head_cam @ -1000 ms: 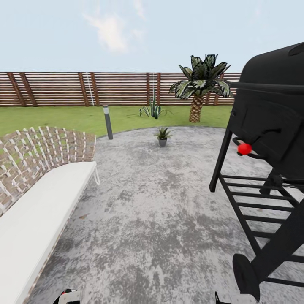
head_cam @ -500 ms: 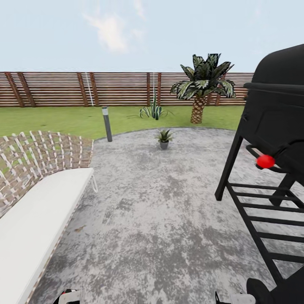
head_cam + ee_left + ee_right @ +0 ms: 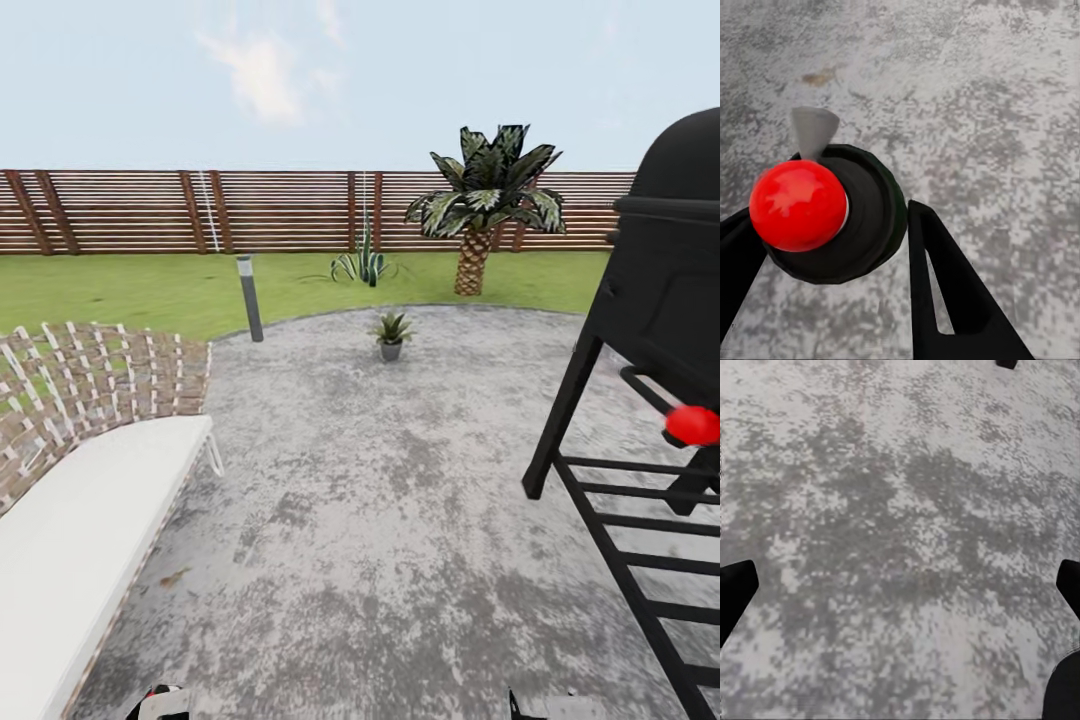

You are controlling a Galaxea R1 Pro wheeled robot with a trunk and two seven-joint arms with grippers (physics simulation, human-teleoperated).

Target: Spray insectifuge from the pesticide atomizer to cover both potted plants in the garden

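Atomizer: the pesticide atomizer (image 3: 832,214) sits between the two dark fingers of the left end effector (image 3: 832,255), seen from above, red top toward the camera, round dark body below it, a pale grey nozzle poking out beside the top.
Handling: judged light and rigid, likely smooth-sided plastic; best held round the body, leaving the red top and nozzle free.
Left end effector: pinching the bottle, one finger at each side of it.
Right end effector: spread, its dark tips (image 3: 735,585) at the frame's edges over bare paving.
Plant: one potted plant (image 3: 391,333) stands far ahead on the patio (image 3: 400,480), well apart from the robot; a second cannot be made out.
Surface: grey mottled paving, flat, with lawn (image 3: 140,285) beyond.
Room: lounger (image 3: 80,500) close on the left, black grill (image 3: 660,330) close on the right, an open lane between; bollard lamp (image 3: 248,297), palm (image 3: 485,205) and fence (image 3: 200,210) behind.
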